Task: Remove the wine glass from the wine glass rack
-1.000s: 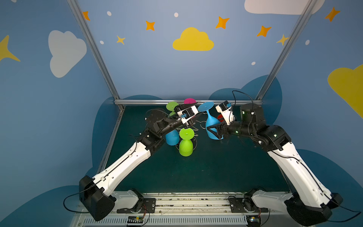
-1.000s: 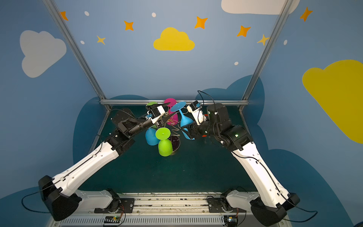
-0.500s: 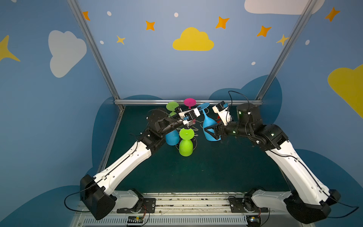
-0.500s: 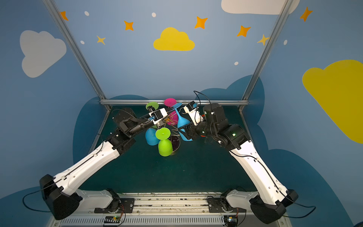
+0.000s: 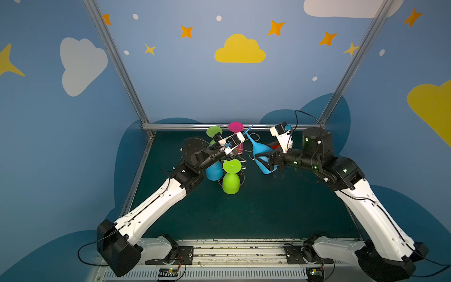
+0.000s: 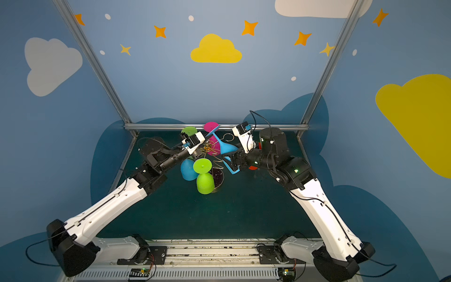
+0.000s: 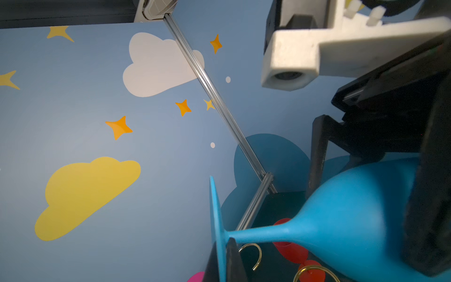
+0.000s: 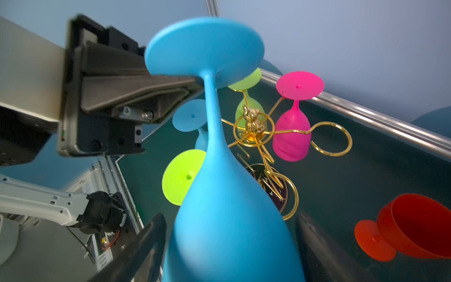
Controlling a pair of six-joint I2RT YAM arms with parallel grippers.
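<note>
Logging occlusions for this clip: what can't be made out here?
Whether the right gripper touches the blue wine glass: right wrist view, blurred close up.
The wine glass rack base: both top views, green glass covers part.
The red glass: right wrist view, cut by the edge; top views, right arm hides most.

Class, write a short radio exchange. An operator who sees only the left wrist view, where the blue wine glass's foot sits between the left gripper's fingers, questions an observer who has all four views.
Operator: What is the red shape behind the blue wine glass?
Observer: A red wine glass, standing upright on the table.
Operator: How many glasses hang on the wine glass rack?
Observer: Four: the front lime green glass, the back lime green glass, a pink glass and a light blue glass.
</note>
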